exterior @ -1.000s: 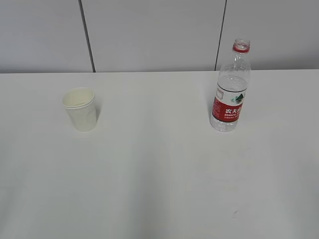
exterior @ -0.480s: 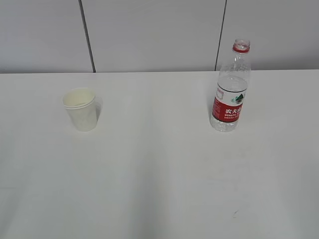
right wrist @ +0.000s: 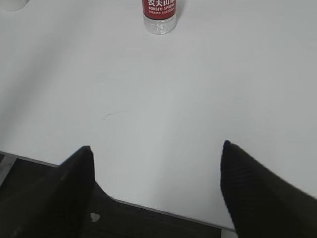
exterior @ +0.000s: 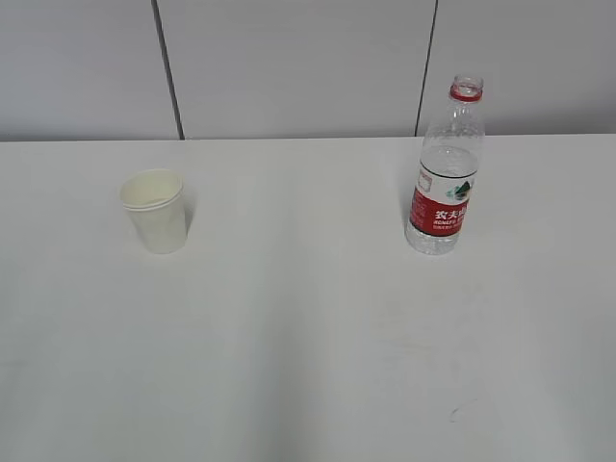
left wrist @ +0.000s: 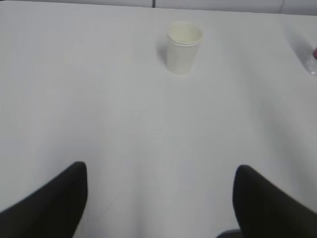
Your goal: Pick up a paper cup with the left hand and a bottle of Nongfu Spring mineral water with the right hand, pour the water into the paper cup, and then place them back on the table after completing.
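A cream-white paper cup (exterior: 154, 211) stands upright on the white table (exterior: 308, 337) at the left; it also shows in the left wrist view (left wrist: 183, 47), far ahead of the left gripper. An uncapped clear water bottle with a red label (exterior: 445, 180) stands upright at the right; its lower part shows in the right wrist view (right wrist: 160, 15). My left gripper (left wrist: 159, 171) is open and empty over the near table. My right gripper (right wrist: 156, 151) is open and empty over the table's near edge. Neither gripper shows in the exterior view.
A grey panelled wall (exterior: 289, 67) runs behind the table. The table's front edge (right wrist: 163, 208) lies just under the right gripper, with a dark drop beyond it. A faint mark (right wrist: 113, 115) sits on the tabletop.
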